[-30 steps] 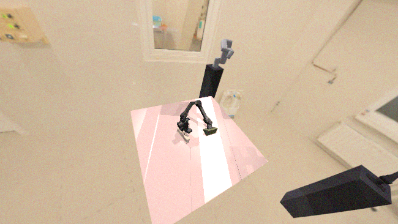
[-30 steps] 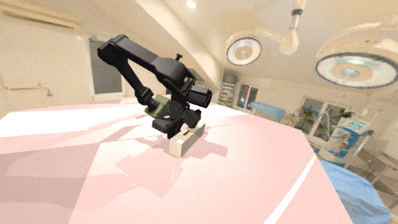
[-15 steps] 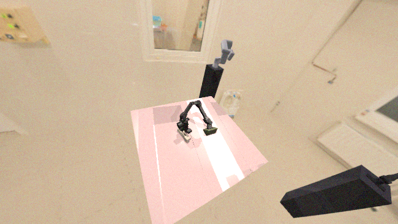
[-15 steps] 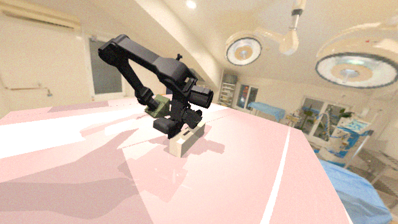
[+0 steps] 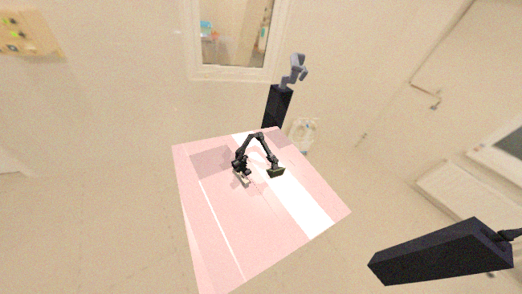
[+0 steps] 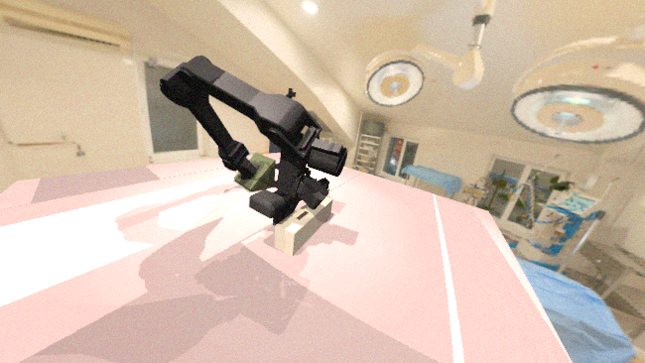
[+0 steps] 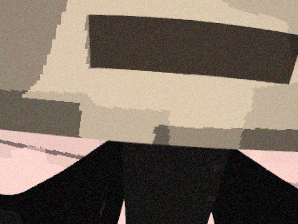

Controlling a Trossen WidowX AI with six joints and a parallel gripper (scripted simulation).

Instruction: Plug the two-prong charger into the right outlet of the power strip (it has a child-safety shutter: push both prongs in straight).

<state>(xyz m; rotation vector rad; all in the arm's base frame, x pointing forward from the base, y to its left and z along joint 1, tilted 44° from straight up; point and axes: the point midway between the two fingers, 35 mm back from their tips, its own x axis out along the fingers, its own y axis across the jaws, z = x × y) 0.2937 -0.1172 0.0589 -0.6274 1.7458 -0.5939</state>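
The black jointed robot arm (image 6: 233, 106) bends over the pale pink table top (image 6: 387, 278), and its black parallel-jaw gripper (image 6: 284, 205) sits low over the cream-coloured block-shaped power strip (image 6: 300, 229). The fingers are clamped on the dark boxy two-prong charger (image 7: 169, 185), gripping it from both sides. In the wrist view the charger fills the lower middle, its front edge right against the cream face of the strip, just below a long dark rectangular outlet slot (image 7: 182, 46). The prongs themselves are hidden, so whether they are in cannot be told. The olive-green arm base (image 6: 257, 171) stands behind, near the strip.
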